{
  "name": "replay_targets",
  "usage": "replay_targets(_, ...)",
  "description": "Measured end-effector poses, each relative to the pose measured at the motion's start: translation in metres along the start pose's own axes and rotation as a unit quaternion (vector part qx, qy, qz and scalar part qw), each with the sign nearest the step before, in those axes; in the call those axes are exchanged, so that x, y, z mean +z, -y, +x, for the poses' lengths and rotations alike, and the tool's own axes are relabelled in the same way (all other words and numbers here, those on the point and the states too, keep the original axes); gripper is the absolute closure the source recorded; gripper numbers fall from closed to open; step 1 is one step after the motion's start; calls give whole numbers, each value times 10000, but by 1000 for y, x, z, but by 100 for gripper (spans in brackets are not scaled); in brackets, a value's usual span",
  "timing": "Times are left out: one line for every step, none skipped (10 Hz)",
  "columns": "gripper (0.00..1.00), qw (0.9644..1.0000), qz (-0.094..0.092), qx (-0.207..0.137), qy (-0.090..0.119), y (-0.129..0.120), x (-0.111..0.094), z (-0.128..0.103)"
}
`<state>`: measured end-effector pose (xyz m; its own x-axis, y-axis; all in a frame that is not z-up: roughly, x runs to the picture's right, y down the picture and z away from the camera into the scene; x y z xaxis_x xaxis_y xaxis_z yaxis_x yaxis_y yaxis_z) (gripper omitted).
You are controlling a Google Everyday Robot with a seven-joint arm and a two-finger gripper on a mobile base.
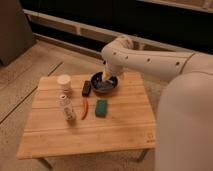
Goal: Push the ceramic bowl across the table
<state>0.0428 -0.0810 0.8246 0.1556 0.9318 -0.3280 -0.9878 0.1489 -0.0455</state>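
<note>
I am looking down on the table (125,125), a small wooden plank top. The ceramic bowl (102,88) is sitting close to the far edge, about midway along it. The gripper (107,76) is hanging at the bowl's far rim, at the end of a white arm (150,60) reaching in from beyond the far right corner. I cannot tell whether it is touching the rim, dipping just inside or staying above it. Nor can I tell whether it is open or closed.

The bowl is therefore lying on the near-edge side of the gripper, and I am judging that a push would carry it toward the near edge. A green sponge (101,107) is lying near the bowl on that side, with a red pepper (84,108) beside it. A flat black block (86,88) is resting just beside the bowl, toward the left edge. A cream cup (64,81) is standing near the far left corner, with a small bottle (66,107) nearer the near edge. I am thinking a straight push risks shoving the sponge, while the way toward the near right corner looks more open.
</note>
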Motion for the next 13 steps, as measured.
replay_targets(35,9999,15,-139,34,-2,12,-16)
replay_targets(35,9997,-19,-242,42,-5,24,-29)
replay_targets(35,9996,-67,-290,-11,-8,39,-36)
replay_targets(35,9995,-101,-302,-92,-8,52,-38)
replay_targets(35,9992,-137,-303,-235,-6,73,-38)
replay_targets(35,9989,-191,-302,-315,-5,88,-38)
replay_targets(35,9985,-277,-316,-340,-5,100,-42)
replay_targets(35,9983,-343,-342,-335,-5,107,-45)
replay_targets(35,9974,-502,-399,-328,-7,118,-51)
replay_targets(35,9966,-605,-441,-331,-10,124,-55)
replay_targets(35,9957,-704,-478,-363,-12,130,-57)
replay_targets(35,9942,-824,-510,-474,-16,142,-55)
replay_targets(35,9925,-919,-540,-600,-21,153,-50)
